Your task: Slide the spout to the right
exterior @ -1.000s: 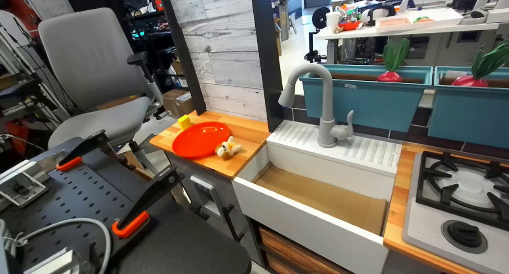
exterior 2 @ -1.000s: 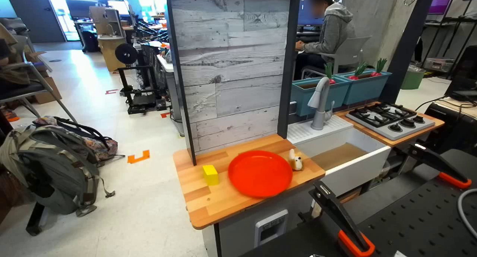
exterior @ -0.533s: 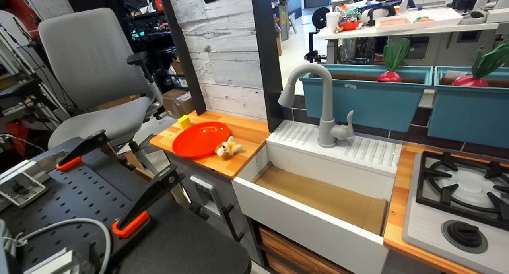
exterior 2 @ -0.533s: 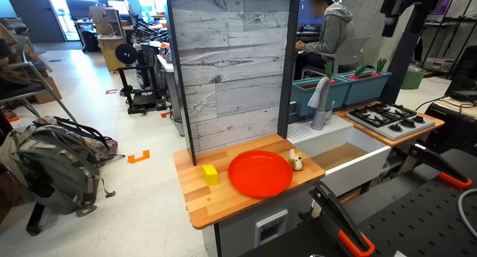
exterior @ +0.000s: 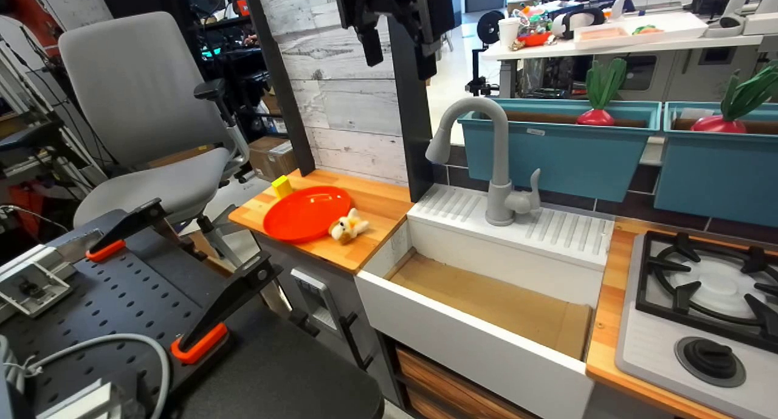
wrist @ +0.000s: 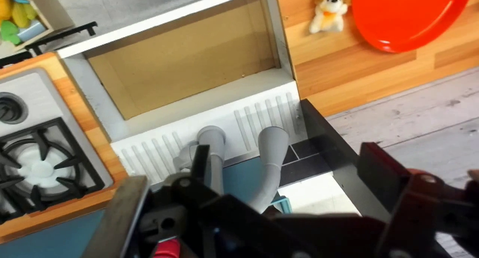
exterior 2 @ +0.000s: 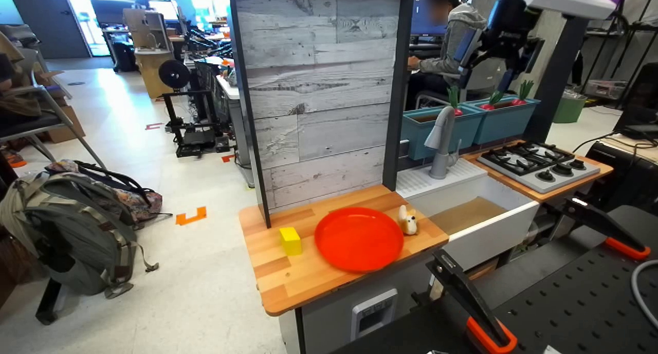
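Note:
The grey spout [exterior: 500, 145] stands upright at the back of the sink, with its arched head pointing left in an exterior view. It also shows in another exterior view [exterior 2: 440, 156]. In the wrist view the spout's head [wrist: 273, 145] lies between the open fingers, further down, and part of its arch is hidden behind the gripper. My gripper [exterior: 399, 62] is open and empty, above the spout and a little left of it. The gripper also shows in an exterior view [exterior 2: 486, 81] above the planters, and in the wrist view [wrist: 290, 160].
A white sink [exterior: 474, 340] lies below the spout. Teal planters [exterior: 559, 157] stand behind it. A dark post [exterior: 408, 103] rises close on the left. A red plate [exterior 2: 360, 238], a toy dog [exterior 2: 408, 221] and a yellow block [exterior 2: 291, 241] sit on the counter. A stove [exterior 2: 540, 164] stands beside the sink.
My gripper has come down into both exterior views from the top and now hangs over the sink area near the spout. The spout has not moved.

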Controlling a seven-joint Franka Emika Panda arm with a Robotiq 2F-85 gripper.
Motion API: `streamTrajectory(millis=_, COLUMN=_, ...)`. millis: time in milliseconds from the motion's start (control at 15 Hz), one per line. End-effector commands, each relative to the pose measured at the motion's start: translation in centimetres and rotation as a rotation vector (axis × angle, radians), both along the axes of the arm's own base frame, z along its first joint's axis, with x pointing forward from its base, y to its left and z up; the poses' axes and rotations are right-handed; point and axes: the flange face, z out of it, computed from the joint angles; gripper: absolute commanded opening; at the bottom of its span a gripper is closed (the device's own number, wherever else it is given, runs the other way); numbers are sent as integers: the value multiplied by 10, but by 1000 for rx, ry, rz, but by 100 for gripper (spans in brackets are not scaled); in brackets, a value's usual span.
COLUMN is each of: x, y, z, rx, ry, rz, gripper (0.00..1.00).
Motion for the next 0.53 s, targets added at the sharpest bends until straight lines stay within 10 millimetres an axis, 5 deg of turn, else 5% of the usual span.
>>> streamTrajectory(millis=0, x=36, y=-20, z=-18, rx=96, ry=-56, rz=-103, gripper=100)
streamTrajectory(millis=467, x=65, y=-46, z=-52, rx=66, ry=-75, rz=-201, gripper=100)
